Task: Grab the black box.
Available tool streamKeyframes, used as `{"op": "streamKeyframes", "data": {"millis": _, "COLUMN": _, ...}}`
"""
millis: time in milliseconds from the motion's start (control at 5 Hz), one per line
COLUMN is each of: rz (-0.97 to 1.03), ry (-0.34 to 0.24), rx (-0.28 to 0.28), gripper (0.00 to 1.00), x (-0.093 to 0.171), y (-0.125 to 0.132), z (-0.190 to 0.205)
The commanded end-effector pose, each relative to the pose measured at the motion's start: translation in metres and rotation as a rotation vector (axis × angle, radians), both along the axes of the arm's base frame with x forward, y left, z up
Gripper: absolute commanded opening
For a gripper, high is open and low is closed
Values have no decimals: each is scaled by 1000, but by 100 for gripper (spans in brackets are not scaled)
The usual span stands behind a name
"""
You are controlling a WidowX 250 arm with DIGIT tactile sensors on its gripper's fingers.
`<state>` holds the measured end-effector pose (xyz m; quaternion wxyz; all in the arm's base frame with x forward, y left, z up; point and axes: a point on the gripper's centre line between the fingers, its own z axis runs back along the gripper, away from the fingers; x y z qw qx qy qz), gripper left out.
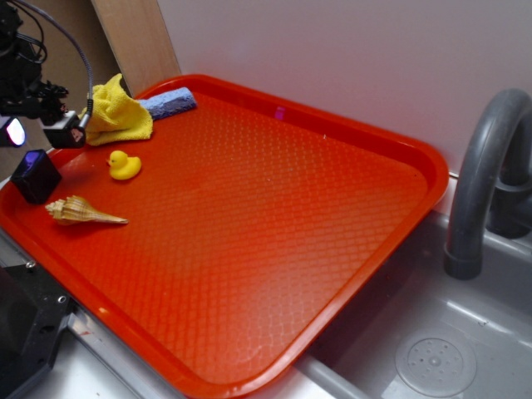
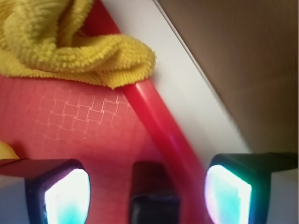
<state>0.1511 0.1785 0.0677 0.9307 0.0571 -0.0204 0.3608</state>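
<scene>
My gripper [image 2: 148, 186] hangs wide open and empty above the black box [image 1: 35, 175], which sits at the left edge of the red tray [image 1: 274, 249] beside the yellow duck [image 1: 124, 165]; approach step, descent and closure required next.

Gripper [image 1: 37, 133] at far left edge of the exterior frame, upper left, cables trailing up. Jaws spread apart, nothing between them. In the wrist view, glowing fingertips [image 2: 67, 193] sit at bottom corners.
</scene>
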Motion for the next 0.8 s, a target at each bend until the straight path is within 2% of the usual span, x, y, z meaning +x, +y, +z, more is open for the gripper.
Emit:
{"op": "streamKeyframes", "data": {"millis": 0, "rz": 20, "ry": -17, "rx": 25, "gripper": 100, "x": -1, "y": -17, "z": 8}}
{"op": "streamKeyframes", "data": {"millis": 200, "rz": -17, "ry": 12, "rx": 21, "gripper": 100, "x": -9, "y": -18, "z": 2}}
{"op": "streamKeyframes", "data": {"millis": 400, "rz": -32, "ry": 26, "rx": -12, "gripper": 100, "x": -25, "y": -10, "z": -2}}
{"op": "streamKeyframes", "data": {"millis": 600, "rz": -48, "ry": 12, "rx": -34, "gripper": 100, "x": -34, "y": -11, "z": -1}}
